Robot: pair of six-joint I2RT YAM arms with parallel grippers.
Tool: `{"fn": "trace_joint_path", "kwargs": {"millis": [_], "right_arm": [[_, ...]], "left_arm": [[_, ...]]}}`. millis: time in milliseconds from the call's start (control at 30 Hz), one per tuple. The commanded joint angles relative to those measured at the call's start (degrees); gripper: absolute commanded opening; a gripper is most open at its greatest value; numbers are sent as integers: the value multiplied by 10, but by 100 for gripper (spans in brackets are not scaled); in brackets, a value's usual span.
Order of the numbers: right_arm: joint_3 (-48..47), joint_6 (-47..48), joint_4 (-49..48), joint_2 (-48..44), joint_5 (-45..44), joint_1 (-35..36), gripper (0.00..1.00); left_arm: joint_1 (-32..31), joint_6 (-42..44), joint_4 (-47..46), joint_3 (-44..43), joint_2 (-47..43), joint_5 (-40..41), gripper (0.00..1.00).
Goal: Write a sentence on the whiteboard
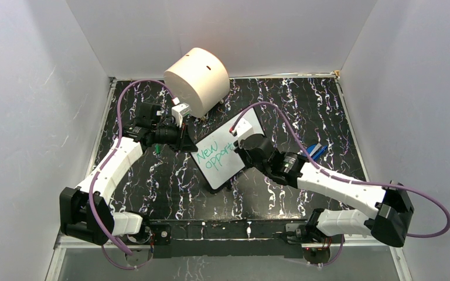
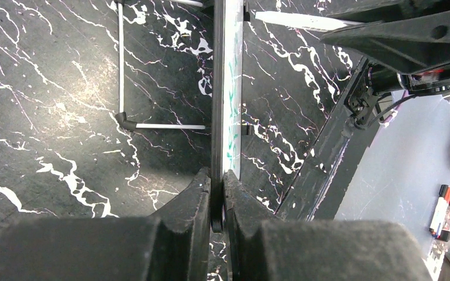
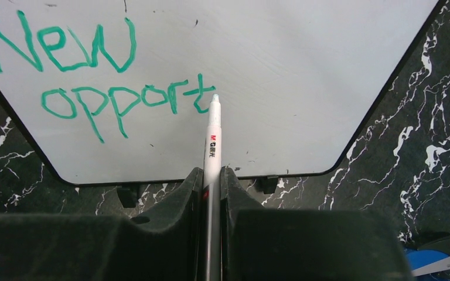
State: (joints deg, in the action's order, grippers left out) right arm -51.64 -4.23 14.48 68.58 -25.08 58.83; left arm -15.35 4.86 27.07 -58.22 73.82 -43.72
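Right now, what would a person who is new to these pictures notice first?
The green sentence, so far "New opport", stands out on the whiteboard mid-table. The right gripper holds a marker with its tip at the last letter, while the left gripper pinches the board's edge. A big cream cylinder sits behind.

1. Black table [image 1: 304,111], veined with white, closed in by white panels [image 1: 35,88].
2. At far edge, left of middle: big cream cylinder [image 1: 196,79].
3. Mid-table: whiteboard [image 1: 225,161], propped on thin wire stand [image 2: 152,126].
4. Right of it: small blue item [image 1: 316,150], partly hidden.
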Motion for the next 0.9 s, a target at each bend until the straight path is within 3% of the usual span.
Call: {"fn": "trace_joint_path", "kwargs": {"millis": [0,567,867], "right_arm": [[2,8,-24,-34,-2,-2,0],[3,15,-23,-44,0,-2,0],[13,16,-29,-50,-4,-2,0]], "left_arm": [[1,27,33,-12,8,69,0],[0,51,86,-109,53,144,0],[0,46,84,-108,31,157,20]]}}
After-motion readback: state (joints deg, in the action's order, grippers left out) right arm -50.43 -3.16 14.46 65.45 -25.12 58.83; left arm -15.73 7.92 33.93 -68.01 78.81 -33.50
